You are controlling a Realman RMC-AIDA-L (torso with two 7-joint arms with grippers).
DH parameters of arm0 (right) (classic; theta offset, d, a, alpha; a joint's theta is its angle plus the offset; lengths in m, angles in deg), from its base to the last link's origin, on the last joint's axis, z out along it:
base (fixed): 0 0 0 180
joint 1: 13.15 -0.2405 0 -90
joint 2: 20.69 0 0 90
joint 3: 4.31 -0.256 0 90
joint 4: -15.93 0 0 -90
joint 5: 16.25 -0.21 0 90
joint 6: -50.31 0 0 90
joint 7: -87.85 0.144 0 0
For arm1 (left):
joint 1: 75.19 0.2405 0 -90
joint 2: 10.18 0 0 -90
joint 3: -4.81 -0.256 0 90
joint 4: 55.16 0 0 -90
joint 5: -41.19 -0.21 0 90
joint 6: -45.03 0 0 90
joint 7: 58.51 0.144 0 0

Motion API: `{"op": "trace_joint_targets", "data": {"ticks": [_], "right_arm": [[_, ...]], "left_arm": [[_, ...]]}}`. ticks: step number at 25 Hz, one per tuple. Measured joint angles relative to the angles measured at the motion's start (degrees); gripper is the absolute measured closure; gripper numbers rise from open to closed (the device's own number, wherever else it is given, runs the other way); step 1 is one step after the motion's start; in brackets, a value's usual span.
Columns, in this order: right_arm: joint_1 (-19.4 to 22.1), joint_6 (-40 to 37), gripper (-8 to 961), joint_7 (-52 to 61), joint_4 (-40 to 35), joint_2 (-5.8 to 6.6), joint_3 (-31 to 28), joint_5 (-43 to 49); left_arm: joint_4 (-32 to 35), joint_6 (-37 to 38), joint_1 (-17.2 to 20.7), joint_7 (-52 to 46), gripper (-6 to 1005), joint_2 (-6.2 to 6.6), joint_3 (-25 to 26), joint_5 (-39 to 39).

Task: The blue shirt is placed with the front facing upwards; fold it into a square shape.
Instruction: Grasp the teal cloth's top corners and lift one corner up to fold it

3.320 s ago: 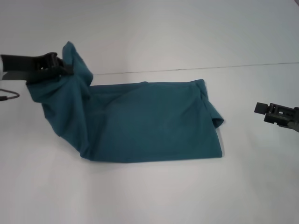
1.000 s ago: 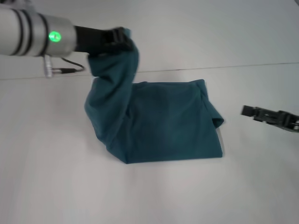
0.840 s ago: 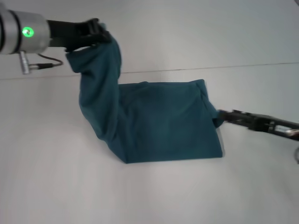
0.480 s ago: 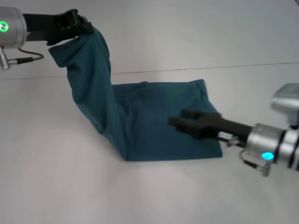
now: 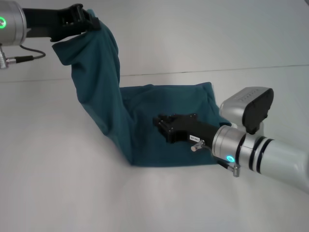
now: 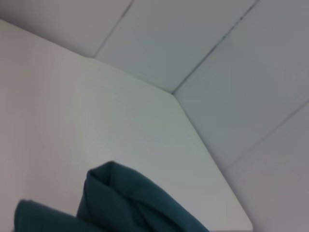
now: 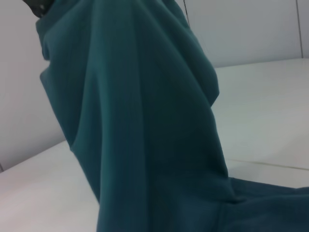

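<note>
Left gripper, at the far left and raised above the table, is pinched on one end of the dark teal-blue cotton shirt. From that grip the cloth hangs down in a tall, twisted column to the white table. The rest of the shirt lies flat on the table at the centre, folded into a broad band with its near edge straight. Right gripper reaches in from the right, low over the flat part of the shirt; whether its fingers are spread or pressed together cannot be told. In the right wrist view, the lifted column of shirt cloth fills most of the frame.
</note>
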Motion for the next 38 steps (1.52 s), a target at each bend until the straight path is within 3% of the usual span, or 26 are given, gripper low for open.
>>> {"op": "trace_joint_targets", "data": {"ticks": [4,7,12,23,28,38], "right_arm": [[-1.7,2.6,687,-0.5,0.9,-0.06,-0.4,-0.4],[-2.9,4.2,745,-0.7,1.3,-0.16,-0.5,-0.4],[-4.8,6.8,951,-2.6,2.7,-0.41,-0.5,-0.1],[-9.6,7.3,948,-7.8,7.4,-0.60,-0.5,0.2],[-10.9,6.8,947,-8.7,9.3,-0.60,-2.0,4.5],[-7.6,1.8,944,-8.2,9.4,0.39,-7.9,9.7]], "left_arm": [[0.7,2.2,1.0,2.3,976,-1.60,-0.2,1.6],[1.0,3.5,1.6,3.5,976,-1.99,-0.2,3.1],[2.2,5.6,2.7,4.9,975,-2.41,-0.3,6.5],[3.5,6.7,2.9,5.1,973,-3.15,-0.3,7.5],[3.0,6.1,2.9,5.3,972,-3.14,-0.3,7.5],[1.0,5.1,2.9,5.7,971,-2.62,-0.1,7.3]]}}
